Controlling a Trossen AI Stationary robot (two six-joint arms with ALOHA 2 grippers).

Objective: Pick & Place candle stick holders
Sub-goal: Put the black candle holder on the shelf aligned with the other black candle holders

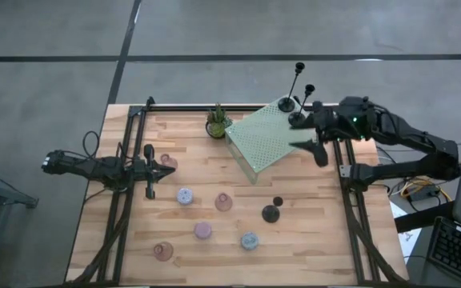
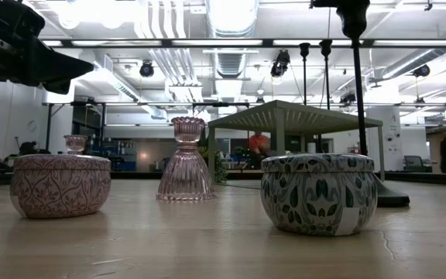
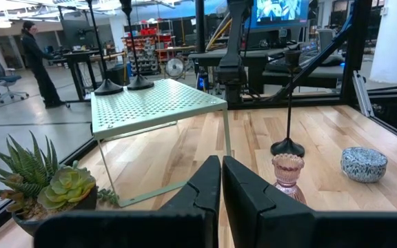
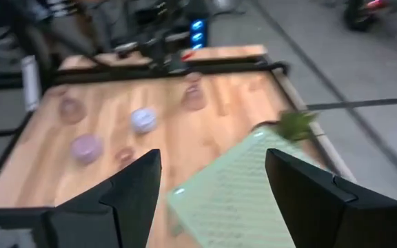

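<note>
Candle stick holders, 9 items. 2 black holders (image 1: pixel 295 94) stand upright on the corner of the pale green perforated platform (image 1: pixel 264 138) nearest the right gripper (image 1: pixel 309 148), just beside that claw. 1 black holder (image 1: pixel 271 213) stands on the wooden table (image 1: pixel 310 240), well apart from both claws. 3 pastel round holders (image 1: pixel 185 196) and 3 pinkish glass cups (image 1: pixel 223 202) are spread over the table between the arms; 1 cup (image 1: pixel 167 162) sits just beside the left gripper (image 1: pixel 169 170). Left claw: pressed together, empty, low over the table's left side. Right claw: spread, empty, above the platform's edge. Potted green plant (image 1: pixel 217 122): beside the platform's far corner.
</note>
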